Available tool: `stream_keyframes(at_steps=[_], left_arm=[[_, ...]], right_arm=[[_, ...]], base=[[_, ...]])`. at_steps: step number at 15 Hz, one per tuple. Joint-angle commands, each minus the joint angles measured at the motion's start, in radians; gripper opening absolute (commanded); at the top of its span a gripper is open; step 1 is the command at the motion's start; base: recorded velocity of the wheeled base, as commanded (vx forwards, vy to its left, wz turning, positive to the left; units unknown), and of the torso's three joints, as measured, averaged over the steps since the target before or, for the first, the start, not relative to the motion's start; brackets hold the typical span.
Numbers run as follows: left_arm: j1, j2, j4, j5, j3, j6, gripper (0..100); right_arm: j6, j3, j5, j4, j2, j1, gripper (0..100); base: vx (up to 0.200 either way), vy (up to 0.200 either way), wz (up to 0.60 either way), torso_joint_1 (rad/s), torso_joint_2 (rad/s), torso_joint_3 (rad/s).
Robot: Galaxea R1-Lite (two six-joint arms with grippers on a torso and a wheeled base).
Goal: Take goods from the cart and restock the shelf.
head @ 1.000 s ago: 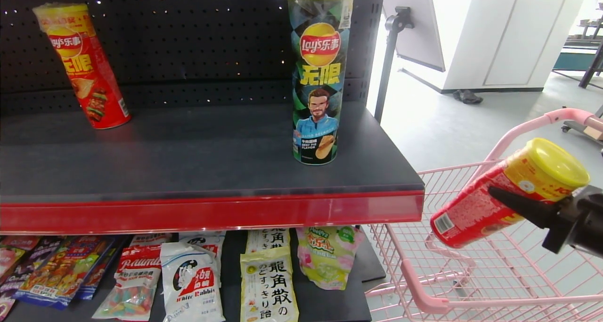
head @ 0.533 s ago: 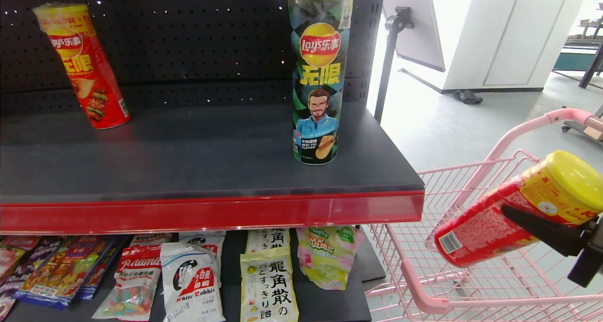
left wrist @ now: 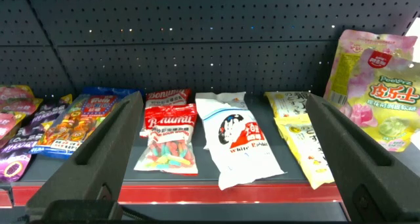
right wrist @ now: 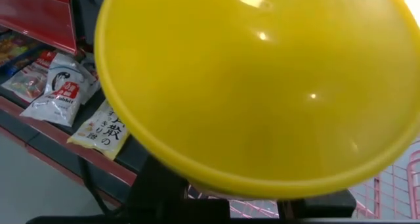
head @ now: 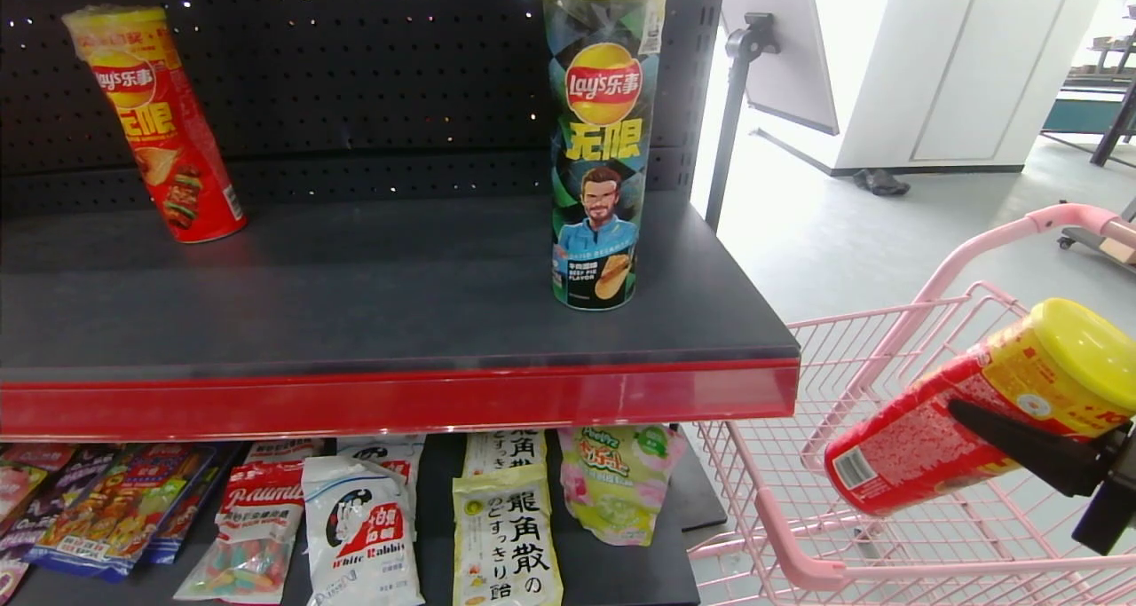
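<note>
Chip cans: three in all; one in my right jaws, two on the shelf.
Held can: red with a yellow lid, lying tilted with its base toward the shelf; it hangs above the pink cart, just right of the shelf's end.
Right jaws: pinching the held can across its upper body; one black finger crosses the near side.
Left jaws: spread wide and holding nothing; they face the lower shelf.
On the shelf: one red can at the back left; one dark green can upright toward the right end; the two stand well apart.
Snack bags: several flat on the lower shelf; they overlap, so I cannot count them exactly.
Head view alone: all three cans together.
Left wrist view alone: the bags face-on, against a pegboard back.
Right wrist view alone: the held can's lid end-on and close up.
</note>
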Motion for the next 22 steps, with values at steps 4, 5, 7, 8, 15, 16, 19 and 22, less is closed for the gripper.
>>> stream_keyframes(at_steps=[4,5,7,8,15,16,19,22], left_arm=[[0.001,0.001,0.000,-0.001,0.000,0.000,100],[0.001,0.001,0.000,-0.001,0.000,0.000,100],[0.001,0.001,0.000,-0.001,0.000,0.000,100],[0.001,0.001,0.000,-0.001,0.000,0.000,100],[0.001,0.001,0.000,0.001,0.000,0.000,100],[0.001,0.001,0.000,-0.001,0.000,0.000,100],[0.001,0.001,0.000,0.001,0.000,0.000,100],[0.001,0.001,0.000,-0.001,0.000,0.000,100]], right_arm=[[-0.001,-0.001,-0.033,0.001,-0.002,0.003,0],[-0.001,-0.007,-0.045,-0.001,0.001,0.006,0],[0.000,0.033,-0.072,-0.001,-0.011,0.003,0],[0.000,0.041,-0.087,-0.001,-0.022,0.003,0],[0.008,0.077,-0.119,-0.001,-0.062,0.000,0],[0.008,0.077,-0.119,-0.001,-0.060,0.000,0],[0.008,0.073,-0.118,-0.001,-0.060,0.002,0],[0.009,0.073,-0.118,-0.001,-0.060,0.002,0]], base=[[0.000,0.000,0.00,0.000,0.00,0.000],[0.000,0.000,0.00,0.000,0.00,0.000],[0.000,0.000,0.00,0.000,0.00,0.000],[0.000,0.000,0.00,0.000,0.00,0.000],[0.000,0.000,0.00,0.000,0.00,0.000],[0.000,0.000,0.00,0.000,0.00,0.000],[0.000,0.000,0.00,0.070,-0.21,-0.135],[0.000,0.000,0.00,0.168,-0.47,-0.300]])
